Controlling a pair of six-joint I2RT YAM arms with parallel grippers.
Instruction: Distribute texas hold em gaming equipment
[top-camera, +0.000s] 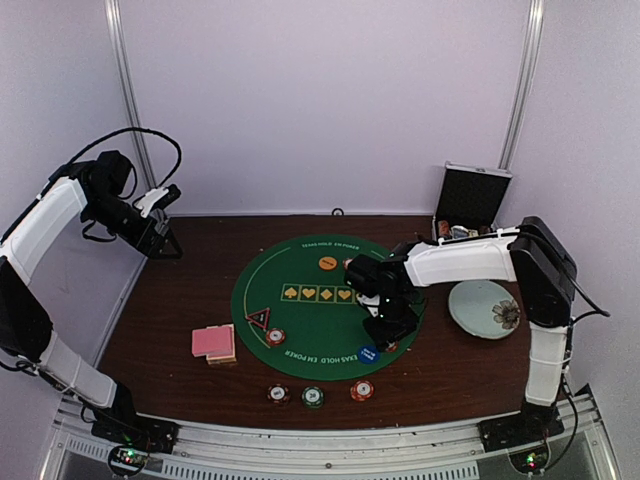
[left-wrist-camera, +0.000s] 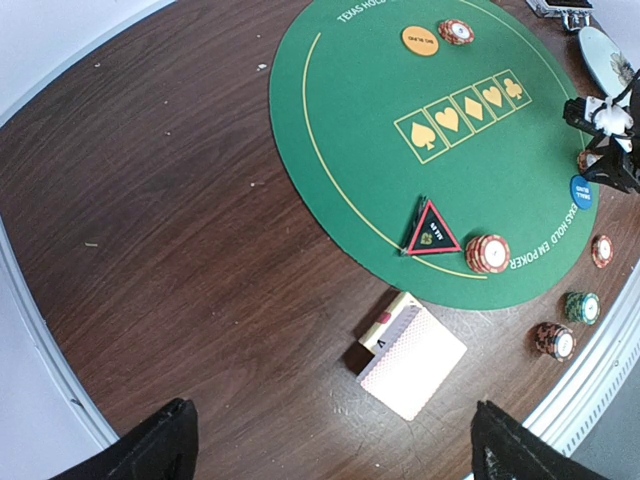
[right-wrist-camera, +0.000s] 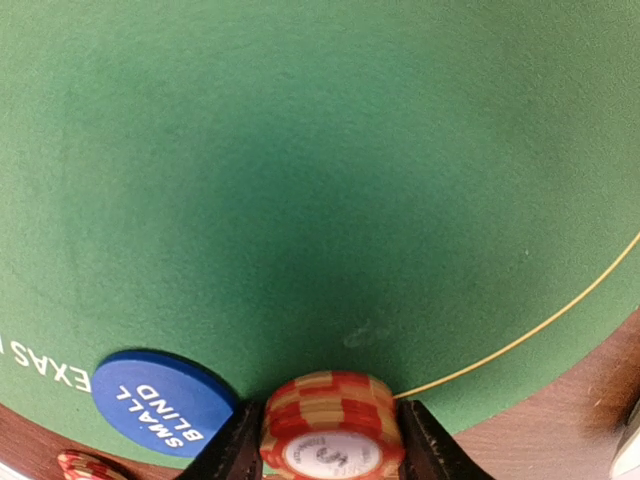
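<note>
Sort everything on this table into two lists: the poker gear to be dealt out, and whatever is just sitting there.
For the job: playing cards; blue small-blind disc; red chip stack beside it; dark chip stack, green chip stack and red front stack along the near edge; orange disc; triangle marker.

Just lying about: black-and-silver case; floral plate.

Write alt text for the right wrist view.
A stack of red-and-cream poker chips sits between the two dark fingers of the right tool, at the bottom of the picture on a green felt mat. A blue disc reading SMALL BLIND lies just left of it; brown table shows at lower right.
</note>
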